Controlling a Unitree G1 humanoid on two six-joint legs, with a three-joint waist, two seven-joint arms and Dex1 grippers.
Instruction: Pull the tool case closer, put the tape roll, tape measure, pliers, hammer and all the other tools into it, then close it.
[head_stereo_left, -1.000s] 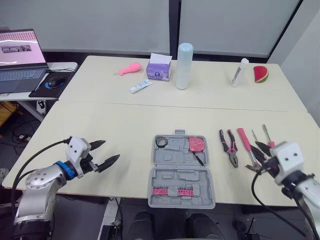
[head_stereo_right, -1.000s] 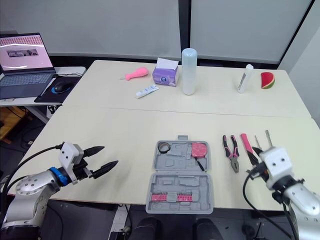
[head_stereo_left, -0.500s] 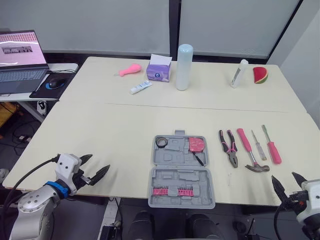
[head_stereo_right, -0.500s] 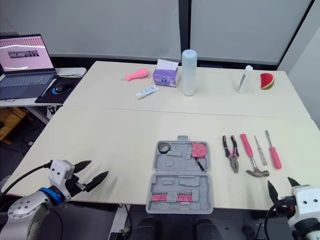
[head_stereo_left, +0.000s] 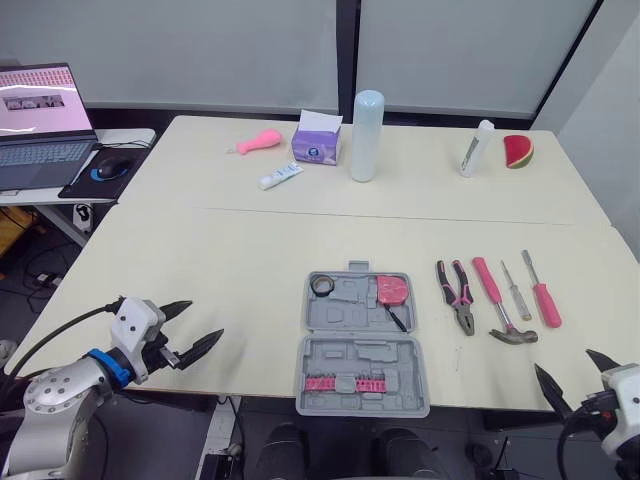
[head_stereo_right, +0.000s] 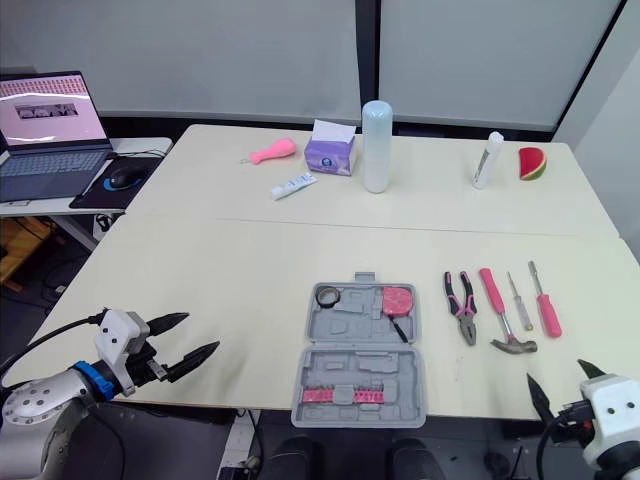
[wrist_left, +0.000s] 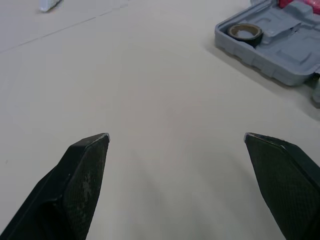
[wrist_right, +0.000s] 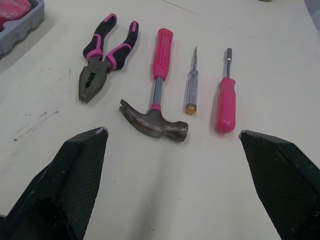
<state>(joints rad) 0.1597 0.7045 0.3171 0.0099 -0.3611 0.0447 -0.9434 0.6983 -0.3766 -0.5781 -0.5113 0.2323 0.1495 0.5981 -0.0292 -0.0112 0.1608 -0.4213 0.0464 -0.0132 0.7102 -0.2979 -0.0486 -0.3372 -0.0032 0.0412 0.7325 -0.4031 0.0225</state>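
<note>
open case (head_stereo_left: 362, 345) lies at the desk's (head_stereo_left: 250, 250) 6 o'clock edge, tape roll (head_stereo_left: 322, 285) and tape measure (head_stereo_left: 392, 289) inside. pliers (head_stereo_left: 457, 296), hammer (head_stereo_left: 500, 305) lie at its 3 o'clock. left jaws at 9, right jaws at 4, both gape wide, empty.

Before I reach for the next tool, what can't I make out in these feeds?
Tool case: left wrist view, cut off by the frame edge.
Pink row in its near half: head views, too small to identify.
Black item beside the tape measure: too small to name.
Laptop: cut by the head view's edge, screen unreadable.
</note>
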